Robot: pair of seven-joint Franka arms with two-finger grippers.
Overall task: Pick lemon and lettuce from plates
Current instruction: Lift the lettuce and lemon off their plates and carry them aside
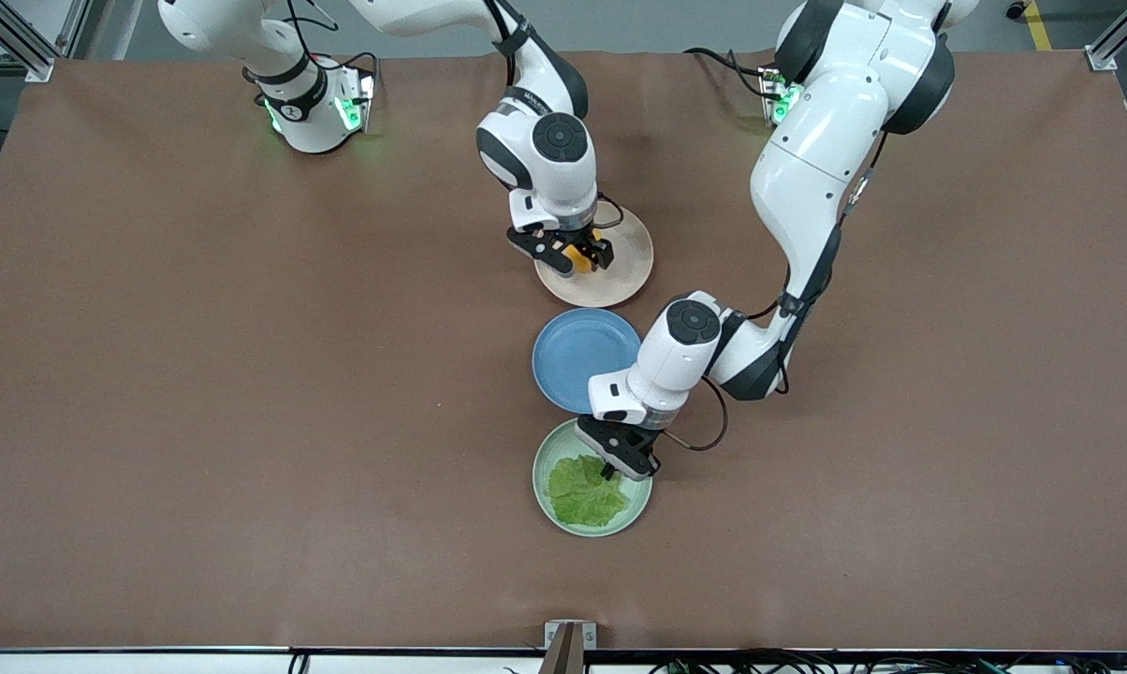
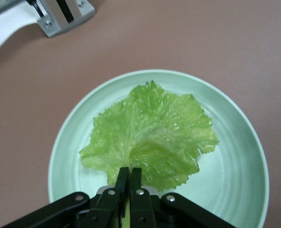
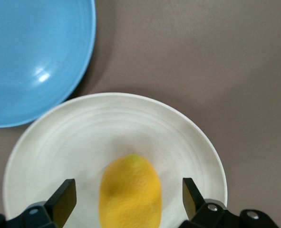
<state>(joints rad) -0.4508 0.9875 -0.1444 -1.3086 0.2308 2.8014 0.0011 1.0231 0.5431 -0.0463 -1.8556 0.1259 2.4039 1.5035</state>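
Observation:
The lemon [image 1: 580, 258] lies on the pale beige plate [image 1: 627, 273], and it also shows in the right wrist view [image 3: 130, 192] on that plate [image 3: 83, 137]. My right gripper [image 1: 573, 253] is low over this plate and open, one finger on each side of the lemon [image 3: 128, 198], with a gap to each. The lettuce [image 1: 584, 491] lies on the mint green plate [image 1: 547, 459]. My left gripper [image 1: 610, 471] is down at the leaf's stem end. In the left wrist view the gripper [image 2: 130, 176] is shut on the lettuce's [image 2: 150, 137] pale stem, over the mint plate [image 2: 235, 185].
A blue plate [image 1: 573, 356] lies between the two task plates, and its rim shows in the right wrist view [image 3: 31, 57]. A metal bracket [image 1: 568, 638] sits at the table edge nearest the front camera. The brown tabletop [image 1: 245, 421] spreads toward both ends.

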